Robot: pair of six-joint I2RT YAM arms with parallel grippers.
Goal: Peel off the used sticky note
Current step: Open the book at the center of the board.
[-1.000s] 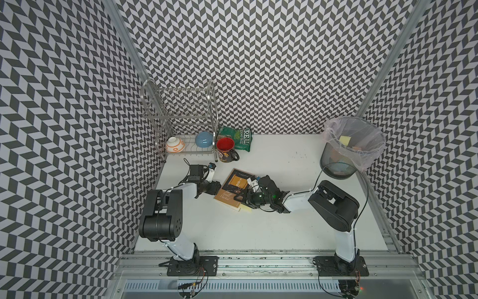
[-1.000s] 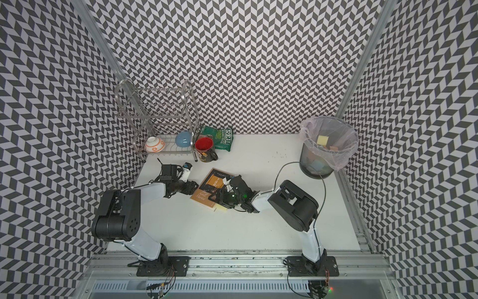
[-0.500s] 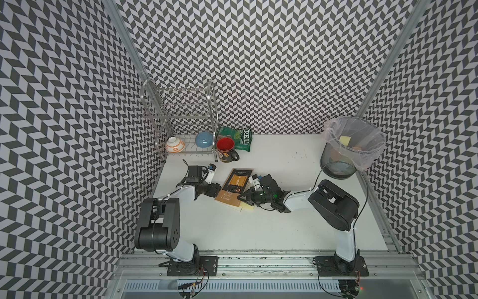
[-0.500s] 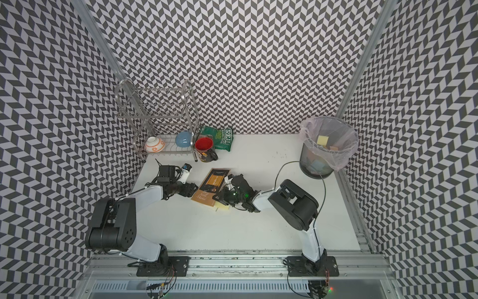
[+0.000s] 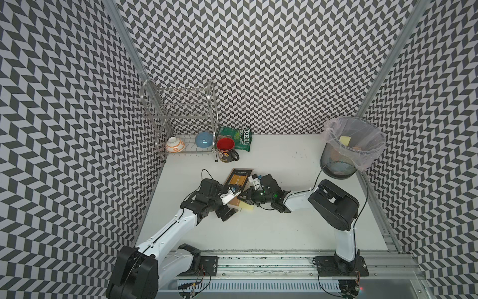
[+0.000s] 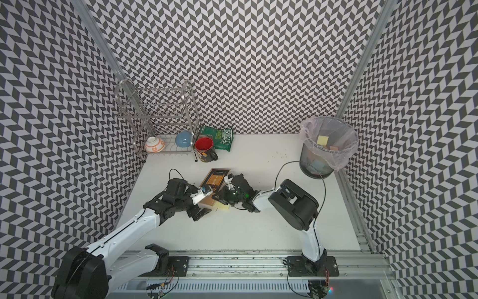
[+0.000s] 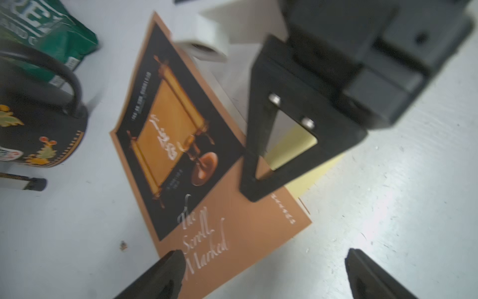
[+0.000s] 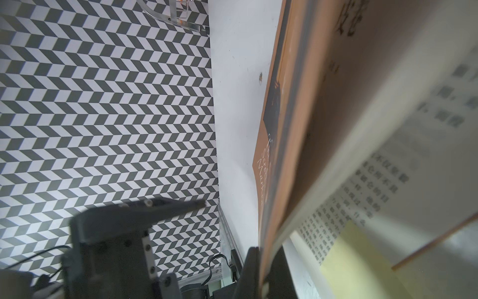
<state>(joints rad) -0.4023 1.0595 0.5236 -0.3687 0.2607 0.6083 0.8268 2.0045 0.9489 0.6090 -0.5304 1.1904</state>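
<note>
A brown-and-black book [image 5: 239, 178] [image 6: 214, 178] lies mid-table. My right gripper [image 5: 244, 198] [image 6: 216, 198] is shut on its long edge, lifting the cover and some pages; in the right wrist view these sheets [image 8: 310, 129] run between the jaws of that gripper [image 8: 267, 261]. Below them, a pale yellow sticky note [image 8: 354, 256] [image 5: 246, 207] [image 6: 223, 207] sits on a printed page and juts past the book's edge. My left gripper [image 7: 263, 259] [image 5: 227, 207] stands open at the book's near corner, holding nothing. The note [image 7: 292, 145] shows behind the right finger.
A mesh bin [image 5: 351, 147] with a plastic liner stands at the back right with paper scraps in it. A dark mug [image 5: 227, 152], a green bag [image 5: 238, 138] and a wire dish rack [image 5: 181, 124] with two bowls stand at the back left.
My left gripper has swung from the book's left side to its near corner and opened wider. My right gripper has shut on the book's edge.
</note>
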